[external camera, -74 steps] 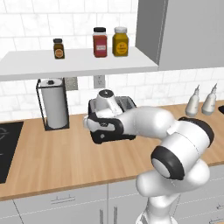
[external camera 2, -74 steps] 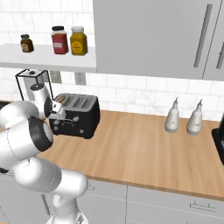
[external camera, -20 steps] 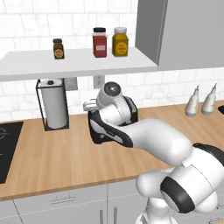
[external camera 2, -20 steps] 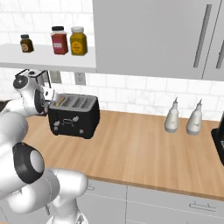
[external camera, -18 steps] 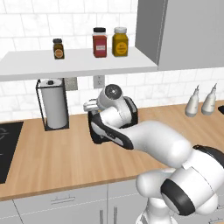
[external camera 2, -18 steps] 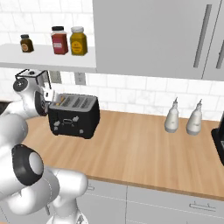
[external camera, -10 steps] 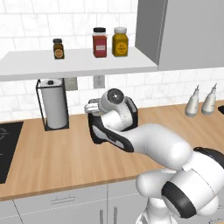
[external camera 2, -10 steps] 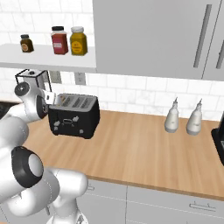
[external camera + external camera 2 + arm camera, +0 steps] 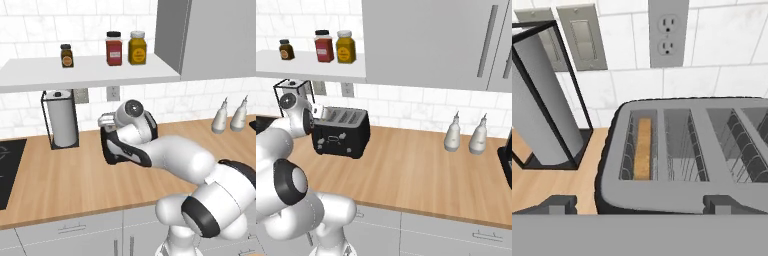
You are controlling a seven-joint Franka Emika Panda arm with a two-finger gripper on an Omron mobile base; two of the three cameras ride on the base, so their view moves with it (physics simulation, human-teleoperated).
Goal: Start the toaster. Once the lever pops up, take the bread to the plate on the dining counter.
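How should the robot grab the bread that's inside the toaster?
From straight above, pinching the top edge of the bread across its thin faces. It stands upright on edge in the end slot of the toaster nearest the paper towel roll, so only that top edge is reachable.

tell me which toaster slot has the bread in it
The slot nearest the paper towel roll: the bread stands in it, while the toaster has its other slots empty.

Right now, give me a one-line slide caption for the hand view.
Open end effector above the toaster, bread seated in its leftmost slot, paper towel roll alongside.
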